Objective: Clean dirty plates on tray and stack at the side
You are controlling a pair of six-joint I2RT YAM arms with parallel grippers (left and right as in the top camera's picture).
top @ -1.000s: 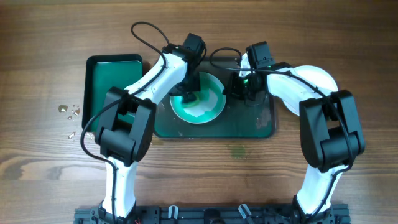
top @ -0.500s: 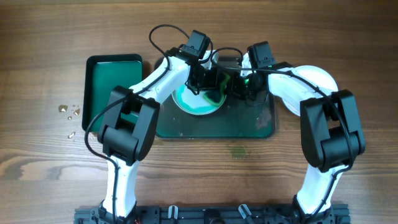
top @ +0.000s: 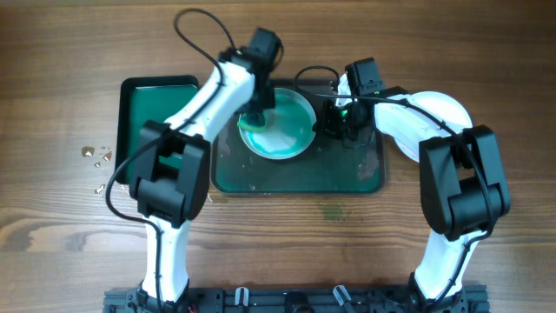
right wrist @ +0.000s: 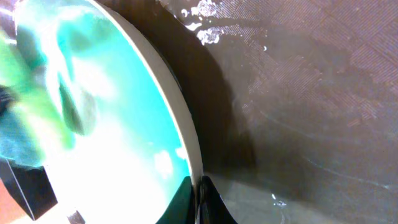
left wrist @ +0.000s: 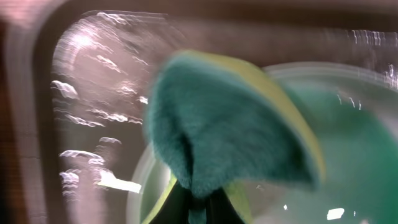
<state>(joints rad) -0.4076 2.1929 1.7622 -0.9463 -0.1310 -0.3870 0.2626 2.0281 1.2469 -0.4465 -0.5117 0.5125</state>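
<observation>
A white plate [top: 282,130] with teal smears lies tilted over the large dark-green tray [top: 347,178]. My right gripper [top: 323,124] is shut on the plate's right rim [right wrist: 186,149] and holds it up. My left gripper [top: 257,111] is shut on a green sponge [left wrist: 230,130] and presses it on the plate's upper left part [left wrist: 348,124]. A second white plate [top: 447,109] lies on the table right of the tray, mostly hidden by my right arm. A third plate is out of view.
A smaller green tray [top: 156,113] stands left of the large tray. Small crumbs [top: 95,156] lie on the wooden table at the far left. A green stain [top: 332,210] marks the table in front of the tray.
My left gripper with the sponge swept from the plate's left to its upper right, then back to the upper left edge. The right gripper kept its hold.
</observation>
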